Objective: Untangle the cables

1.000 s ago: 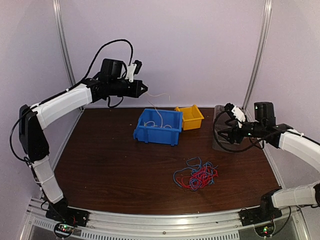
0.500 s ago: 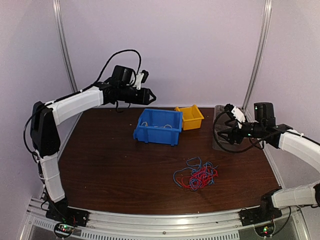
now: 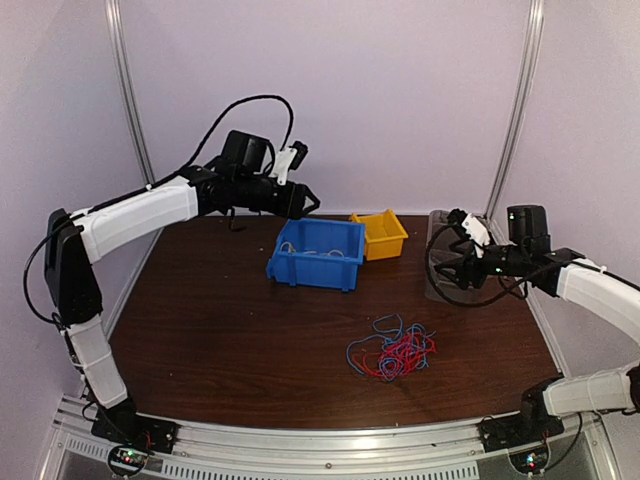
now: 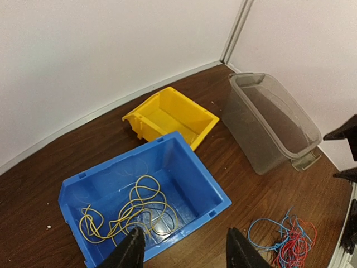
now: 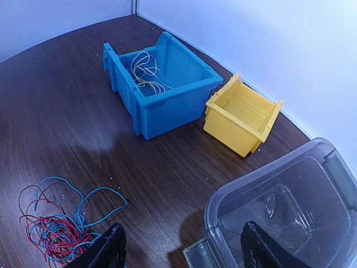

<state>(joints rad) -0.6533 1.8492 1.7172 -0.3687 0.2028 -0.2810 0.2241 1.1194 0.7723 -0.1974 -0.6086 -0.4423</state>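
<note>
Where the brown table [image 3: 220, 330] nears the back wall, three containers stand in a row.

Item 1: blue bin [image 4: 206, 184], open-topped, left of the row. It holds the yellow cables [image 4: 131, 215], a loose coil of thin strands lying on its floor.

Item 2: yellow bin [image 4: 173, 114], smaller, just beside the blue bin's far right corner. No contents visible.

Item 3: clear plastic tub [image 5: 279, 223], at the table's right edge, apart from the yellow bin. Nothing lies inside.

Item 4: red and blue cables [image 3: 392, 352], one knotted heap on the bare tabletop nearer the arm bases, right of centre, well apart from the bins. Red strands bunch at the heart of it; blue loops trail out to the left and far side.

Item 5: left gripper [image 4: 184, 231], raised in the air above the blue bin's near left side. Fingers spread, nothing between them, touching nothing.

Item 6: right gripper [image 5: 184, 240], hovering by the near corner of the clear plastic tub, pointed toward the table's middle. Fingers wide apart, empty, clear of tub and cables alike.
</note>
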